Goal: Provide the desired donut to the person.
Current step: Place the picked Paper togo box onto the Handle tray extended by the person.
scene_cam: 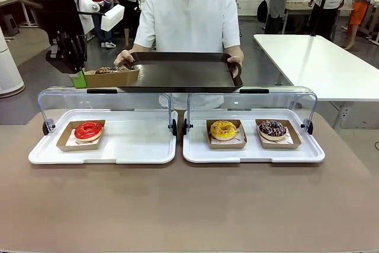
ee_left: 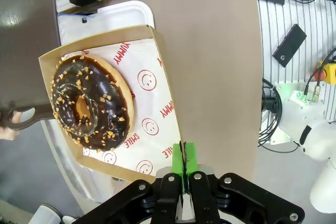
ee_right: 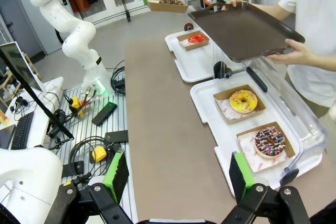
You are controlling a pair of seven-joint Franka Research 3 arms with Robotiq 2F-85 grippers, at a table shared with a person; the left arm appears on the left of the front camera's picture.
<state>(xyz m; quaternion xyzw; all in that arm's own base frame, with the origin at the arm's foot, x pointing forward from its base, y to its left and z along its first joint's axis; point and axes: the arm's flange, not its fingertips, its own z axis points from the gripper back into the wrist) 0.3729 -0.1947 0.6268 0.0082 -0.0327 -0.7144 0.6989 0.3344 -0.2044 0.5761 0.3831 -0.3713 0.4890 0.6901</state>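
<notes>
Brown-glazed ring donut (ee_left: 90, 103), glossy and nut-flecked, lies flat, hole upward, in a level cardboard box (scene_cam: 112, 78), upper left of the front view, at the rim of the person's dark tray (scene_cam: 183, 72). Your left gripper (ee_left: 184, 169) pinches the box wall; your right gripper (ee_right: 178, 174) gapes, holding nothing.

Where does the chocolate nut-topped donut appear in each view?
Front view: upper left, the chocolate donut in its cardboard box, pinched by the left gripper at the dark tray's left end.
Left wrist view: left of centre, large, above the gripper.
Right wrist view: small, top centre, beneath the far arm's gripper.
Shared landmark: the dark tray the person holds.
</notes>
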